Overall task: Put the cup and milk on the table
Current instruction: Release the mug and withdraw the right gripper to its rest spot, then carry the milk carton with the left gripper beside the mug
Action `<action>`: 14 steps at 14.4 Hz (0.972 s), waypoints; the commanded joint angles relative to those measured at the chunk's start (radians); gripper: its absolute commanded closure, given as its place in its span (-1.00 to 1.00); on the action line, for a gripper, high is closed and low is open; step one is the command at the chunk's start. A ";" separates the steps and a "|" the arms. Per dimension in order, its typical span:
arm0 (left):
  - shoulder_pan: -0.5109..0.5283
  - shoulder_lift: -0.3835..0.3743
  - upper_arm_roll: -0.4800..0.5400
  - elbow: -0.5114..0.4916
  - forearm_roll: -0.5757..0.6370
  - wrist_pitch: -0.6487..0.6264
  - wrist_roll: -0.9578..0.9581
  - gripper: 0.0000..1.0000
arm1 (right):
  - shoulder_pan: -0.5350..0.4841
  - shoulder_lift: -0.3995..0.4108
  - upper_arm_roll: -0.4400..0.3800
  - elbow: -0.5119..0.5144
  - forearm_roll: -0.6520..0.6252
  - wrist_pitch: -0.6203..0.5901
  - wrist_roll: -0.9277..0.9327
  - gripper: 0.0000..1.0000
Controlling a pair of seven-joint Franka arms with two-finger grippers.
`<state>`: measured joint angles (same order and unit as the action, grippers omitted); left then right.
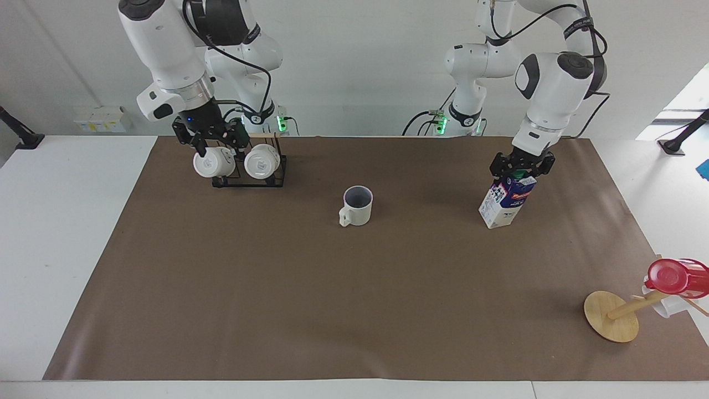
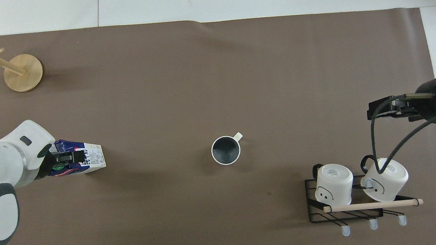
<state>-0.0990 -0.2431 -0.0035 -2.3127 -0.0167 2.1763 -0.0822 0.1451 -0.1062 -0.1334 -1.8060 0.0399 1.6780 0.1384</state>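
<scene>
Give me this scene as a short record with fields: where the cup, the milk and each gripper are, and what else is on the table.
cup: upright on the brown mat, mid-table, free of both grippers
milk: standing on the mat toward the left arm's end, upright
left gripper: at the milk's top, around the green cap
right gripper: open, raised in front of the black rack
black rack: holds two white mugs, near the robots at the right arm's end
wooden stand: carries a red cup

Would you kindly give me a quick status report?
Left gripper at milk carton top. Right gripper open, raised in front of mug rack. Cup upright on mat.
</scene>
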 commanded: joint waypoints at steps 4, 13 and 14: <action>-0.004 0.031 0.010 0.057 -0.008 -0.019 -0.008 0.04 | -0.087 0.010 0.011 0.120 -0.006 -0.090 -0.049 -1.00; -0.189 0.091 0.000 0.269 -0.006 -0.193 -0.312 0.09 | -0.067 0.025 0.028 0.249 -0.083 -0.138 -0.114 -1.00; -0.215 0.091 0.000 0.279 -0.006 -0.193 -0.342 0.09 | -0.064 0.023 0.028 0.246 -0.080 -0.135 -0.114 -1.00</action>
<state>-0.2615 -0.1659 -0.0170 -2.0702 -0.0183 2.0080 -0.3627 0.0772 -0.0974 -0.1086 -1.5957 -0.0252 1.5655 0.0534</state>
